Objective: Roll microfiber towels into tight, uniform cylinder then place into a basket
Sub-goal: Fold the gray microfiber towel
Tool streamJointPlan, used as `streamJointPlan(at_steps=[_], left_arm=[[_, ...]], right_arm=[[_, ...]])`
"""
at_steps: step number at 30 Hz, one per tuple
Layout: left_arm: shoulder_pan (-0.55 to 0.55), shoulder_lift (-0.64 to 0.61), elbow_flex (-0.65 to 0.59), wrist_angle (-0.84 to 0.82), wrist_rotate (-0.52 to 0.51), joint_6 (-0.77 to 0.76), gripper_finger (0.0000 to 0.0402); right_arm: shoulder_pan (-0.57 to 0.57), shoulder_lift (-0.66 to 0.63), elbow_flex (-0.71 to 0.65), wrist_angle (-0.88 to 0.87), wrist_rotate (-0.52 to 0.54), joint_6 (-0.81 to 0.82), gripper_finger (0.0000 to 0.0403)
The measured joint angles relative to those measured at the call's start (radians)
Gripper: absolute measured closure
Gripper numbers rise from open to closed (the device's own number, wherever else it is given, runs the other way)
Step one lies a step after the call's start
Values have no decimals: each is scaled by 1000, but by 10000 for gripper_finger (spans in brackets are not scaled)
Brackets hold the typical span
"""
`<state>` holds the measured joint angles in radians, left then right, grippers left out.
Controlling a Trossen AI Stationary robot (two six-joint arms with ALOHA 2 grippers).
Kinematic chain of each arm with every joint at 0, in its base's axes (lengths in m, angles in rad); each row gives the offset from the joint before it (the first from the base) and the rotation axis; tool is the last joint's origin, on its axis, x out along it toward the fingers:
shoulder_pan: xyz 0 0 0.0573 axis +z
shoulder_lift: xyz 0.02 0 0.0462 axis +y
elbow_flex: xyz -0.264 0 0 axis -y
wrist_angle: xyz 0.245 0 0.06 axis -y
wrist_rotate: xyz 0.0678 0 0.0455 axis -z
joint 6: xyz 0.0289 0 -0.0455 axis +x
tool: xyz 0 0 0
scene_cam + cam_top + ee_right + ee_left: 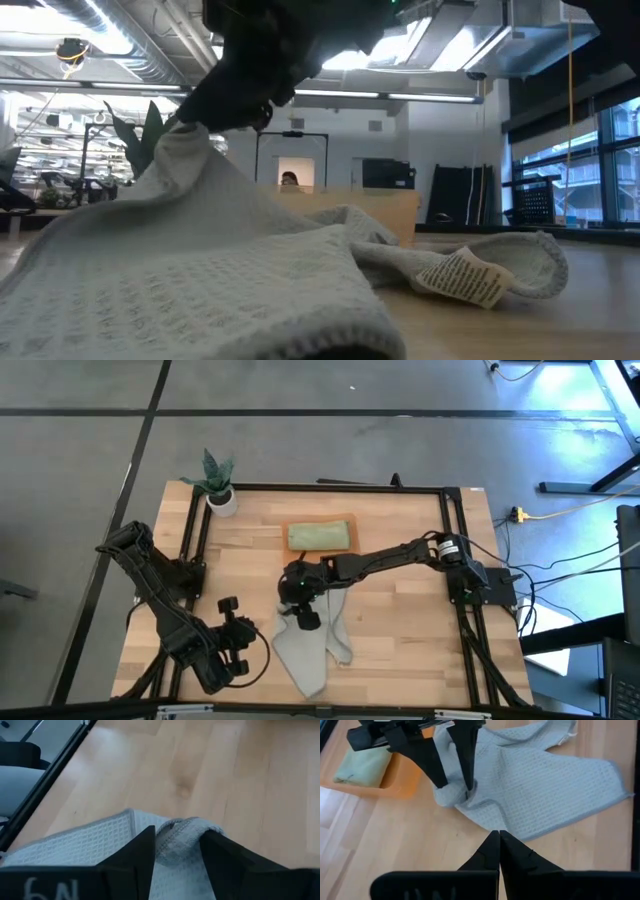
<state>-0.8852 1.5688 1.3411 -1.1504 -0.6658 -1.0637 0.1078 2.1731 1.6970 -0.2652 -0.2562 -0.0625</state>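
Observation:
A grey waffle-weave towel [313, 647] lies spread on the wooden table near its front edge, and its white label [462, 277] rests on the table. My right gripper [300, 610] stands over the towel's far end and is shut on a bunch of it. My left gripper [498, 844] is shut and empty, high over the table to the towel's left [237, 632]. The orange basket [350, 532] sits beyond the towel with a green towel [318, 537] lying in it. My right gripper pinches a bunched-up part of the towel's far edge [178, 839] between its two fingers [436, 770]. The fingers come from above, pointing down. The held bunch [185, 142] is raised off the table, and the cloth slopes down from it to the table.
A small white pot with a green plant [220, 492] stands at the table's far left corner. A black frame [195, 530] runs along the table's left, far and right sides. Bare wood lies to the right of the towel [420, 630].

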Motion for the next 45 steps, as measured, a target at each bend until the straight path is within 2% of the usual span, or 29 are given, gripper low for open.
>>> streamJointPlan(at_steps=[5, 12, 18, 23, 29, 35, 40, 43, 45], left_arm=[[0, 0, 0, 1, 6, 0, 401], [2, 0, 0, 1, 53, -4, 401], [2, 0, -20, 11, 55, -68, 401], [-14, 0, -115, 66, 57, -199, 401], [-16, 0, -243, 256, 56, -207, 401], [23, 0, -366, 441, 55, -158, 401], [80, 0, -416, 474, 89, -156, 394], [120, 0, -437, 497, 138, -149, 378], [140, 0, -448, 561, 141, -77, 367]], right_arm=[[3, 0, -1, -10, -39, 28, 249], [4, 9, -2, -7, -40, 26, 249], [4, -8, 11, -92, -33, -50, 249], [5, -74, 19, -305, 140, -56, 249], [45, -131, 20, -487, 365, -33, 249], [102, -131, 19, -616, 458, 36, 249], [148, -132, 19, -667, 564, 126, 249], [169, -132, 19, -705, 575, 193, 249], [179, -132, 19, -715, 577, 226, 249]])
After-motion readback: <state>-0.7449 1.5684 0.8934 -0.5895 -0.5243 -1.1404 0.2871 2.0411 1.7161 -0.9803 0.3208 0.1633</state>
